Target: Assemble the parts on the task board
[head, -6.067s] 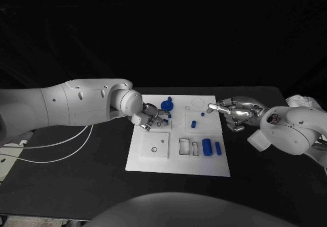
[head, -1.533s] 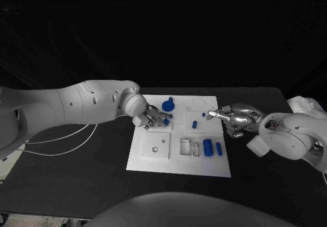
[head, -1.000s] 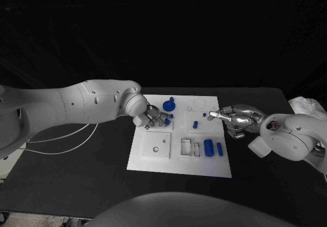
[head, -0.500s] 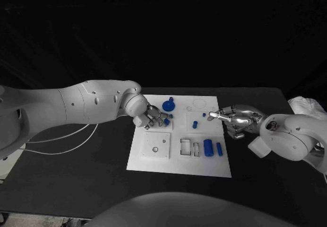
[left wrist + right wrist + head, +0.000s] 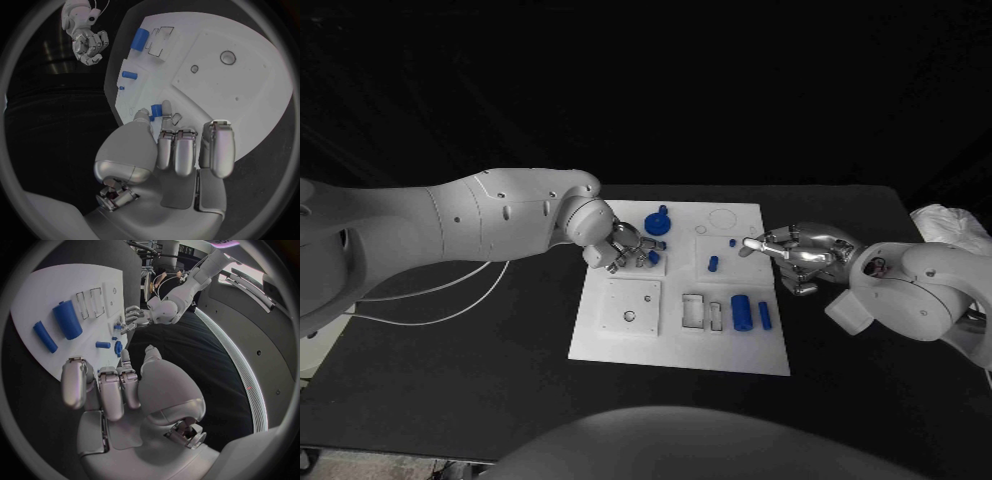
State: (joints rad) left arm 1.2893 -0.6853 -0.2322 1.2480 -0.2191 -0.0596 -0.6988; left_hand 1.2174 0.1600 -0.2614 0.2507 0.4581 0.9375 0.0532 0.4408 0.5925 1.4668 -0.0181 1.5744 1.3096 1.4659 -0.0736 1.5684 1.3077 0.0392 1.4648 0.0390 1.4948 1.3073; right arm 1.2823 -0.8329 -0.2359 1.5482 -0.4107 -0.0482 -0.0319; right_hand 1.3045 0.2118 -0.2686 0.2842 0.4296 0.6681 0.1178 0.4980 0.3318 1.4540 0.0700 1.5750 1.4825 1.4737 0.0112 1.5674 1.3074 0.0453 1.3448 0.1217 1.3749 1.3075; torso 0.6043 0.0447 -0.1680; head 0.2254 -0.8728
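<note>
The white task board (image 5: 678,340) lies mid-table. My left hand (image 5: 623,246) hovers over its far left part with a small blue piece (image 5: 155,108) between thumb and a finger, not yet gripped. A round blue knob (image 5: 656,219) stands just beyond that hand. On the board lie a short blue peg (image 5: 711,264), a thick blue cylinder (image 5: 738,308) and a slim blue bar (image 5: 763,315). My right hand (image 5: 799,256) hangs at the board's right edge, fingers curled in and holding nothing, one finger pointing toward a tiny blue stud (image 5: 731,241).
A raised square plate with a hole (image 5: 629,303) and two rectangular slots (image 5: 701,312) sit in the near half of the board. A round recess (image 5: 721,216) marks its far end. White cables (image 5: 437,300) trail at the left, and a white cloth (image 5: 942,220) lies far right.
My left hand has edged slightly to the right over the board's far left part, not yet gripping the blue piece. My right hand has barely moved.
</note>
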